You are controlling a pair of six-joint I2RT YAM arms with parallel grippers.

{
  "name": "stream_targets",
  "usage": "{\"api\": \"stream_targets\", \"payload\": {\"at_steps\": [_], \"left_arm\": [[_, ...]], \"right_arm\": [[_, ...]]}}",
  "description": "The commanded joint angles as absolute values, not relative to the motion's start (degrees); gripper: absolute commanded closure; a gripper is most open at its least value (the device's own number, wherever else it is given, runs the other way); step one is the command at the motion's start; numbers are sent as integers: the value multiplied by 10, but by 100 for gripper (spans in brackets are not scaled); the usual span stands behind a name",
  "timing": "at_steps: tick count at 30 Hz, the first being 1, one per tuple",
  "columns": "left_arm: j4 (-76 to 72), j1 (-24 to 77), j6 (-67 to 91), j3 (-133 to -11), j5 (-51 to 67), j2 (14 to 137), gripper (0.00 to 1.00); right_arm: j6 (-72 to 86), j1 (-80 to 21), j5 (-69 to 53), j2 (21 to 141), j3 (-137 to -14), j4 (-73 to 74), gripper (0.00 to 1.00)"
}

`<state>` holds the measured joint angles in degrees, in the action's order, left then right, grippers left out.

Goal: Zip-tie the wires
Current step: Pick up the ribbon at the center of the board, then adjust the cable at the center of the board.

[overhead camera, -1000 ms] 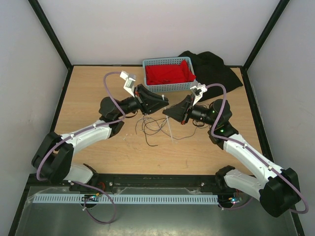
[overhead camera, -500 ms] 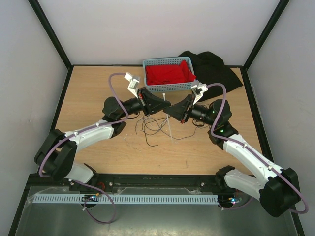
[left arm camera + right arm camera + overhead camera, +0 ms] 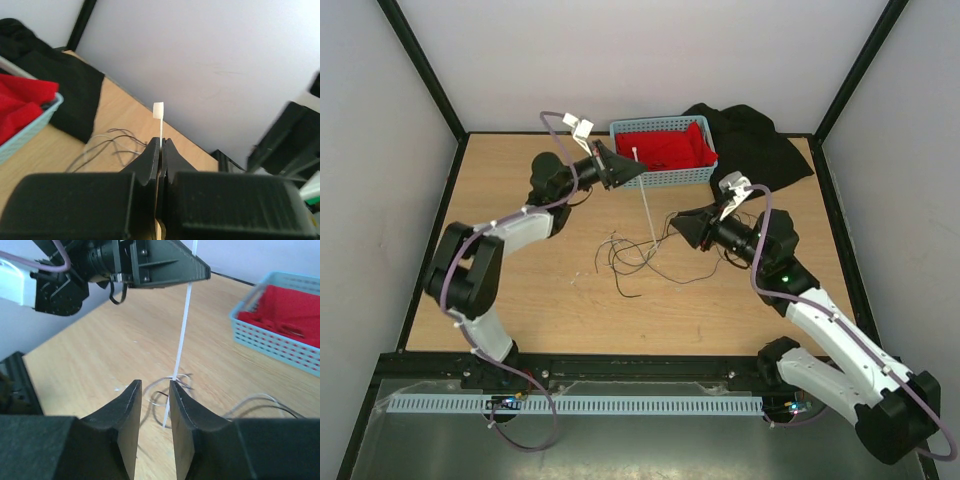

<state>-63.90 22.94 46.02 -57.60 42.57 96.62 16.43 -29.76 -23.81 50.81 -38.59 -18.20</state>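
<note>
The left gripper (image 3: 640, 170) is at the far side of the table (image 3: 510, 290), just beside the left near corner of the blue basket (image 3: 665, 180). Its jaws are closed on a thin white zip tie (image 3: 648, 212). The zip tie goes down, a little tilted, to the wires (image 3: 625, 258), which lie in loose loops near the middle of the table. To the right of them the right gripper (image 3: 673, 222) points toward the zip tie. Its jaws stand apart with nothing between them.
</note>
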Motion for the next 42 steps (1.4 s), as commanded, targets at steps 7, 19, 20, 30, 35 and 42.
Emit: {"api": "stream_targets", "payload": {"at_steps": [7,19,20,30,35,42], "left_arm": [[-608,191,416,-767,460,1145,100],[-506,156,301,-820,445,1200,100],[-506,154,300,-817,443,1199,100],[-491,146,276,-786,450,1156,100],[-481,142,273,-782,453,1147,100],[-448,129,272,-766,410,1131,100]], "right_arm": [[124,-301,-205,504,-337,-96,35],[205,-404,-227,688,-288,-140,6],[208,-414,-219,703,-293,-144,6],[223,-469,-180,859,-349,-196,0],[217,-504,-163,922,-396,-201,0],[201,-532,-125,1030,-485,-215,0]]}}
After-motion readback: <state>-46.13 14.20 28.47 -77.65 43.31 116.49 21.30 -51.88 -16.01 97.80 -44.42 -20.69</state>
